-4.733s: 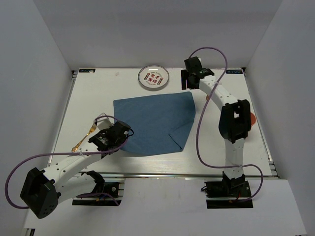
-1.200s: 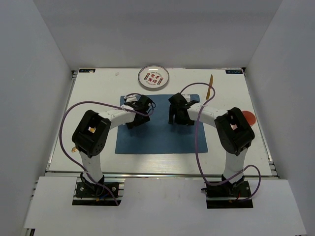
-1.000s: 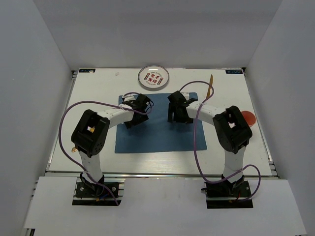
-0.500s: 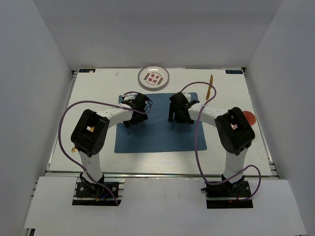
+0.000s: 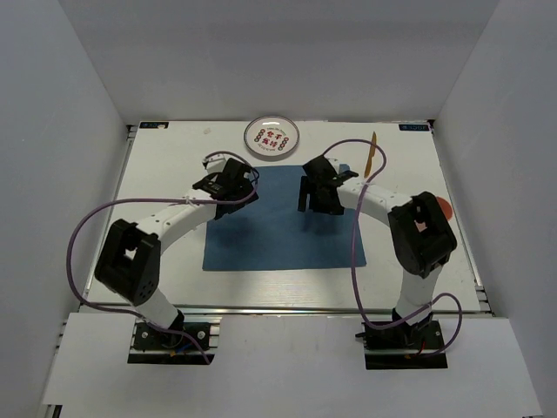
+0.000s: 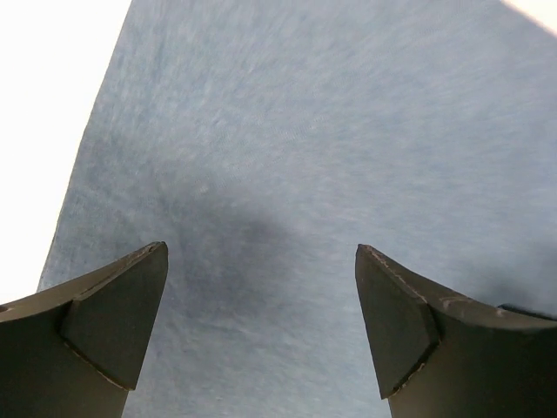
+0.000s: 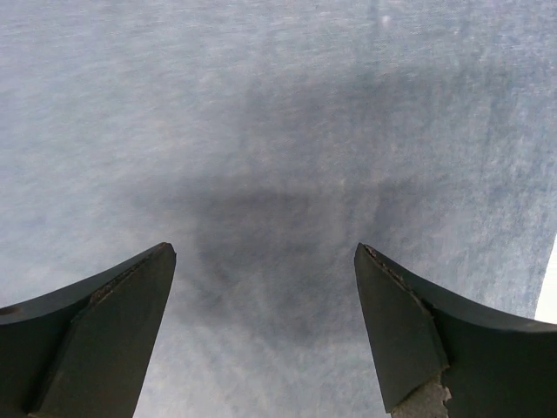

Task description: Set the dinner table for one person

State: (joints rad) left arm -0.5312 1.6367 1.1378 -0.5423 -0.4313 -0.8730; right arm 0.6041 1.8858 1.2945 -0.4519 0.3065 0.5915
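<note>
Overhead facing dinner table (image 5: pixel 161 165), wrists close over placemat (image 5: pixel 278 235)

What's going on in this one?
Both arms are at the blue placemat, which lies flat on the dinner table. The left arm's fingers and the right arm's fingers are open above its far half, holding nothing. The patterned plate and a gold utensil lie off it, not yet placed.

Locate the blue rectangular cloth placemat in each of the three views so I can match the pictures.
Top external: the blue rectangular cloth placemat lies flat in the middle of the picture.
Left wrist: the placemat fills most of the picture, its edge slanting down the left side.
Right wrist: the placemat fills nearly the whole picture.
Shared landmark: the white dinner table bordering the mat, top left in the left wrist view, a sliver at the lower right in the right wrist view.
</note>
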